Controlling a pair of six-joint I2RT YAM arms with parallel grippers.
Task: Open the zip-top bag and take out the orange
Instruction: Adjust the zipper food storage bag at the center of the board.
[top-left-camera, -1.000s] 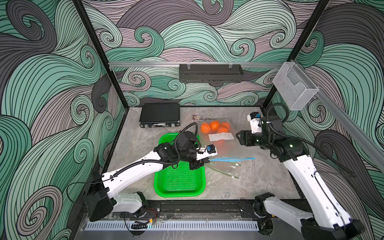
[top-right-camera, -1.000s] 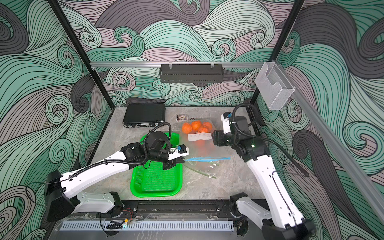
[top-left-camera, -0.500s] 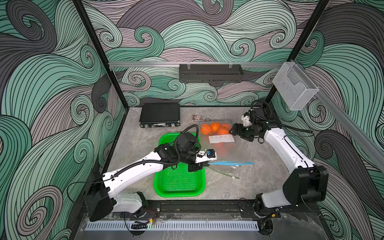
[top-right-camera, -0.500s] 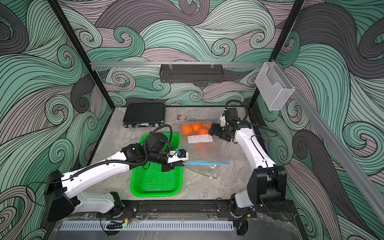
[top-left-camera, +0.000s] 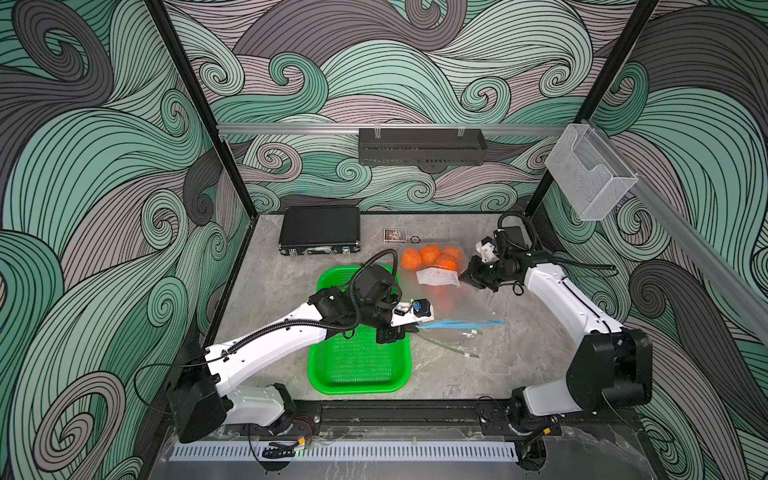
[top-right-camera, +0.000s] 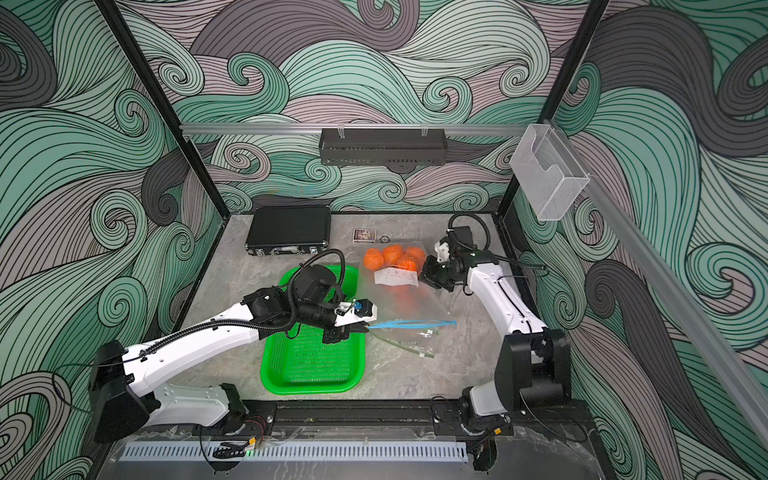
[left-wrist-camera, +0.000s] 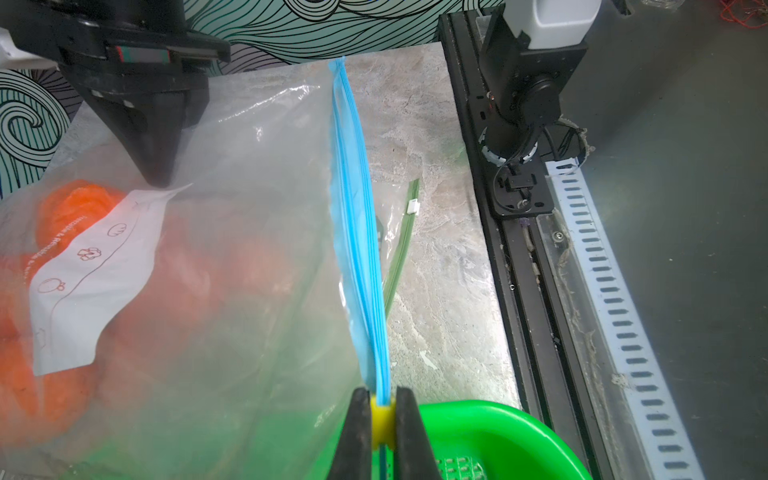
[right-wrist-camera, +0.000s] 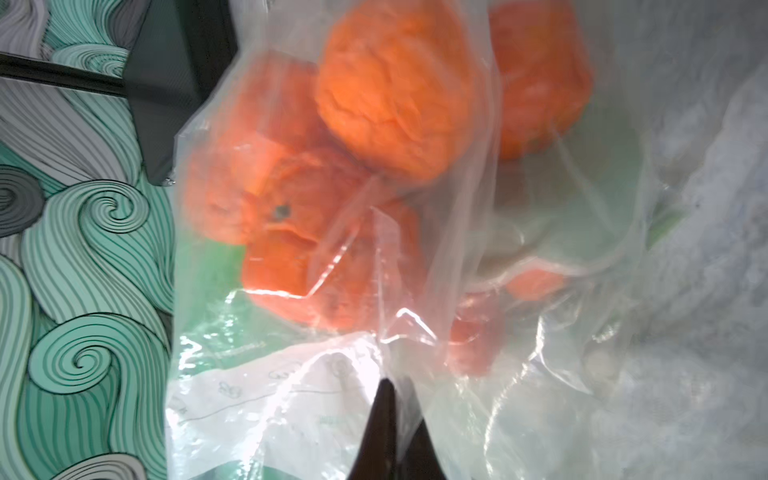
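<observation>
Over the tray (top-left-camera: 357, 374), your left pincer (top-left-camera: 410, 328) is clenching the slider (left-wrist-camera: 381, 415); your right pincer (right-wrist-camera: 395, 395) is pinching the zip-top bag (left-wrist-camera: 232, 291).

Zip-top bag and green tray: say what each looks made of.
The zip-top bag: thin, soft clear plastic film, glossy; it wrinkles, glints, and the oranges show through. The green tray: apparently rigid moulded plastic, shiny, with a perforated mesh floor.
</observation>
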